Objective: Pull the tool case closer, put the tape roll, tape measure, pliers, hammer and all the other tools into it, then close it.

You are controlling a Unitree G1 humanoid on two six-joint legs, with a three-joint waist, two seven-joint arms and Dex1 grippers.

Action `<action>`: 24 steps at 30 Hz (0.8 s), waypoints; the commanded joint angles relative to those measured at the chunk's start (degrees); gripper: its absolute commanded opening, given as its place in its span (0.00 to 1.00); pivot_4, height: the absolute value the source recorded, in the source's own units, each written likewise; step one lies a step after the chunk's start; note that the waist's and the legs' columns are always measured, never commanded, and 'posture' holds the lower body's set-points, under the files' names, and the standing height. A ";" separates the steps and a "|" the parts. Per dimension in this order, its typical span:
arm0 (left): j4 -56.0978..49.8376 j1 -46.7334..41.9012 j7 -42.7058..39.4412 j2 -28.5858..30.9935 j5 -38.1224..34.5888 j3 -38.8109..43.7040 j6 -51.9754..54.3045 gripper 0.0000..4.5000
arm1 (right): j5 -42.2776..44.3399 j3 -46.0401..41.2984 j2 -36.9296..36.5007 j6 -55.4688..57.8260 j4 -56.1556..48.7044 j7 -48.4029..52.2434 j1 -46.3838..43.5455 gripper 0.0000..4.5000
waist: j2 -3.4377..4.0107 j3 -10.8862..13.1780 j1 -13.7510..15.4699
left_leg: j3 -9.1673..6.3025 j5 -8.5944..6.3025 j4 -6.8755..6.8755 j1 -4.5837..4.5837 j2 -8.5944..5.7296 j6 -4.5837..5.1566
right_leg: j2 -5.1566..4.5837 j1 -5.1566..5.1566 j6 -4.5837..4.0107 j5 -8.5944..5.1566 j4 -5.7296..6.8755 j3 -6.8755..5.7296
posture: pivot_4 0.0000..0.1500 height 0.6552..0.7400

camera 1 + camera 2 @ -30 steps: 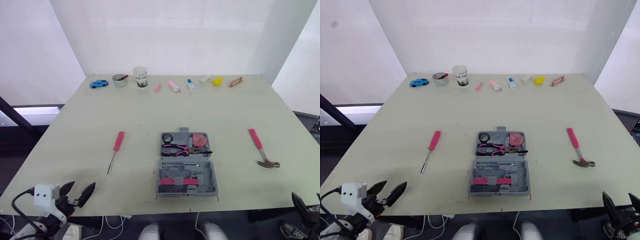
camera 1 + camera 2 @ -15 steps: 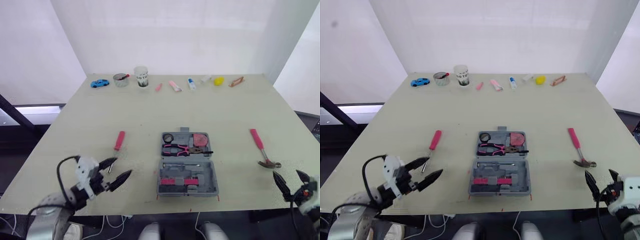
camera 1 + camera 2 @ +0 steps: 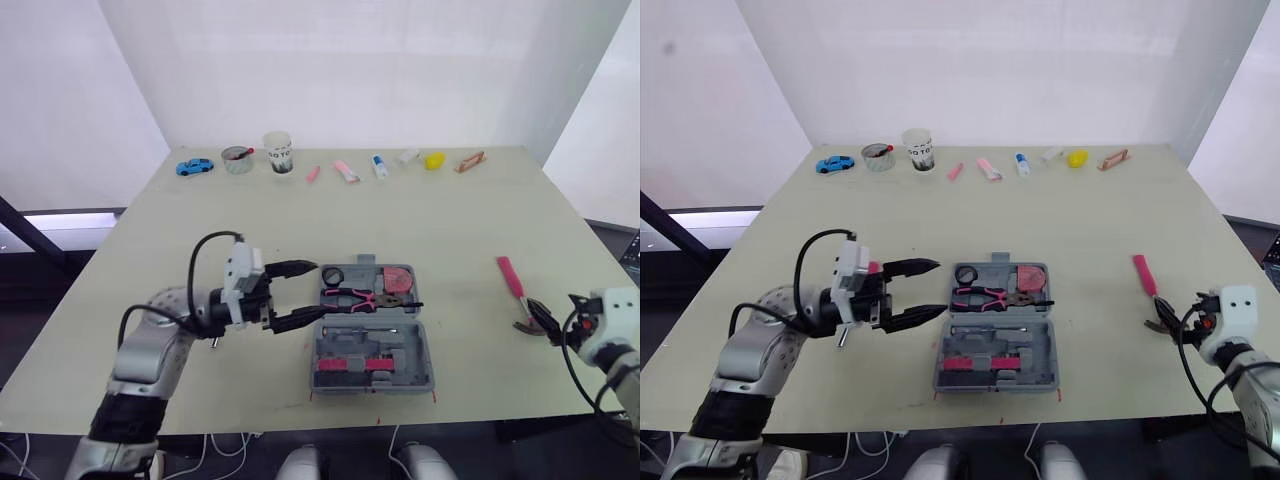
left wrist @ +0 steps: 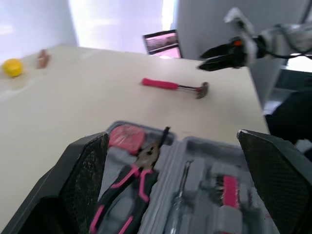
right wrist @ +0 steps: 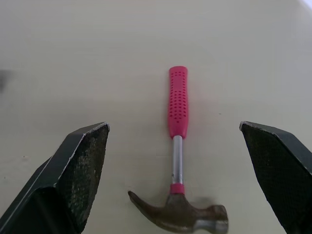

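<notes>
Pale counter [image 3: 430,220], white walls [image 3: 400,70]: left hand [image 3: 300,292] gapes beside the tool case [image 3: 372,352], right hand [image 3: 533,320] wide at the hammer [image 5: 177,107].

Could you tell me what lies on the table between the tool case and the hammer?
Nothing does: the left eye view shows only bare table between the case and the hammer.

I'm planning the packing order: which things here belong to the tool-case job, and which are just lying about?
Job: tool case; pliers, tape roll and tape measure, already inside it; hammer; screwdriver, mostly hidden.

Lying about: toy car, paper cup, small tin, yellow object, wooden piece.
</notes>
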 commanded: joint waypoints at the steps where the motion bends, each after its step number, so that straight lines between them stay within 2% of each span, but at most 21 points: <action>1: -1.80 -3.50 -3.44 0.78 -1.77 -1.93 1.79 1.00 | -1.81 0.70 -2.57 -0.82 7.24 1.83 -4.45 1.00 | 0.00 0.00 0.00 | 0.01 0.00 0.00 0.00 0.00 0.00 | 0.00 0.00 0.00 0.00 -0.01 0.00 | 1.00 1.00; 7: -1.54 -8.15 -5.34 0.23 -2.85 -2.96 3.67 1.00 | -4.46 3.12 -4.17 -4.12 22.97 6.42 -11.73 1.00 | -0.01 0.01 -0.02 | -0.02 0.00 0.00 -0.03 0.00 0.00 | 0.03 0.00 0.00 0.00 -0.02 -0.02 | 1.00 1.00; 12: -4.97 -9.92 -5.45 0.53 -5.86 -2.75 7.63 1.00 | -7.65 4.54 -4.49 -12.05 37.00 8.79 -16.62 1.00 | 0.03 0.03 -0.13 | 0.01 0.00 0.00 -0.04 0.00 0.00 | 0.01 0.00 0.01 0.01 -0.03 0.01 | 1.00 1.00; 17: -6.02 -10.47 -4.46 0.59 -6.91 -2.03 8.81 1.00 | -7.61 4.96 -3.31 -14.32 43.34 10.91 -19.33 1.00 | 0.03 0.03 -0.33 | 0.01 0.00 0.00 -0.01 0.00 0.00 | 0.01 0.00 0.01 0.01 -0.02 0.01 | 1.00 1.00; 20: -6.52 -10.02 -4.32 0.75 -6.84 -1.85 8.76 1.00 | -8.05 5.60 -2.59 -15.30 45.19 11.43 -20.37 0.80 | 0.03 0.03 -0.63 | 0.02 0.00 0.02 0.01 0.00 0.00 | 0.02 0.01 0.01 0.01 0.02 0.04 | 1.00 1.00; 21: -6.59 -9.99 -4.07 0.75 -6.68 -1.74 8.60 1.00 | -8.18 5.74 -2.43 -15.43 45.67 11.48 -20.68 0.65 | 0.03 0.03 -0.80 | 0.01 0.00 0.03 0.02 0.00 0.00 | 0.02 0.01 0.01 0.01 0.04 0.03 | 1.00 1.00; 24: -5.68 -10.81 -3.43 0.64 -6.50 -0.99 8.24 1.00 | -8.86 6.29 -2.19 -15.15 47.65 11.88 -21.41 0.38 | 0.02 0.03 -1.16 | 0.01 0.01 0.04 0.02 0.00 0.00 | 0.02 0.02 0.01 0.01 0.06 0.03 | 1.00 1.00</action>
